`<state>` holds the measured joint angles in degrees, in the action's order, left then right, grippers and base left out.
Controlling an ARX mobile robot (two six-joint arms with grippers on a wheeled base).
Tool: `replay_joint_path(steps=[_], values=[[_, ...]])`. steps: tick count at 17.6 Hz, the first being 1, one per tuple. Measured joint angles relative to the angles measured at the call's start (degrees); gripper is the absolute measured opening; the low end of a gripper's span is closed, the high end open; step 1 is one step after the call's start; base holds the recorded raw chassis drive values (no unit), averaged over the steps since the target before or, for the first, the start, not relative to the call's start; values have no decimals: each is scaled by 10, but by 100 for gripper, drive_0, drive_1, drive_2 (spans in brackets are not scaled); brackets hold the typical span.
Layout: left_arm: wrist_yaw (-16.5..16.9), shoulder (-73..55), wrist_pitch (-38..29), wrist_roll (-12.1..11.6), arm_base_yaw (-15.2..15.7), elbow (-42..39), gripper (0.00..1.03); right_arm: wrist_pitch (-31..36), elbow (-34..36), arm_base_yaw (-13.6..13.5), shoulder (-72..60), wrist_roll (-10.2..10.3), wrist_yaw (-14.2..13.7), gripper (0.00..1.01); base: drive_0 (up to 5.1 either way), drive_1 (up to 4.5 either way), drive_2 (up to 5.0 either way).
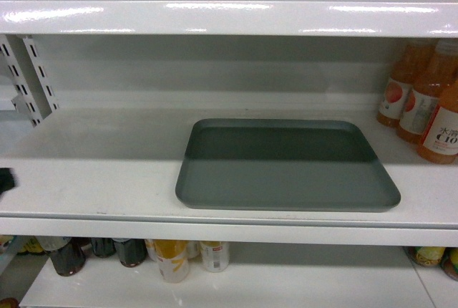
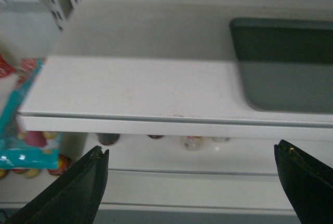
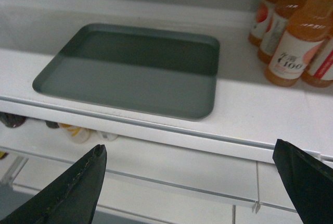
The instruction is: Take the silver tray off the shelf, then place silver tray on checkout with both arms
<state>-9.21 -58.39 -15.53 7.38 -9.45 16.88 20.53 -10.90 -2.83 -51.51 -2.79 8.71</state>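
My left black two-finger gripper (image 2: pixel 191 153) hangs with its jaws spread wide, the two dark pointed fingertips (image 2: pixel 99 153) sitting at opposite lower corners of its wrist view. My right black two-finger gripper (image 3: pixel 190 151) is spread just as wide, holding nothing, its tapered fingertips (image 3: pixel 100 151) pointing forward and slightly down.

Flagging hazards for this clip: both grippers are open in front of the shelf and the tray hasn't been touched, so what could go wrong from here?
1. The dark grey-green tray lies flat on the shelf with a low rim, so the fingers may slip off or push it backward.
2. The orange juice bottles stand close to the tray's right end; the right gripper could knock them over.
3. The left gripper is off to the tray's left, so uneven grips could tilt it.
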Motion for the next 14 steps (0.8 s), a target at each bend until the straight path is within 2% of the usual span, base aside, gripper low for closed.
replay_joint_path(steps=[1,3,10,12,14], values=[[12,-80,-26,14,-3,26,98,40,-22,-10,-78,2,2,98,0,0,0],[28,-138,-40,19,-7,49,98,68,-43,-17,-139,3,3,98,0,0,0],[39,-279,-60,28,-16,120,98,110,-113,-26,-295,20,10,98,0,0,0],[40,-418,-58,27,-21,210,98,112,-196,-29,-438,42,9,98,0,0,0],[43,-509,-37,26,-22,286,98,104,-270,-28,-541,53,-12,98,0,0,0]])
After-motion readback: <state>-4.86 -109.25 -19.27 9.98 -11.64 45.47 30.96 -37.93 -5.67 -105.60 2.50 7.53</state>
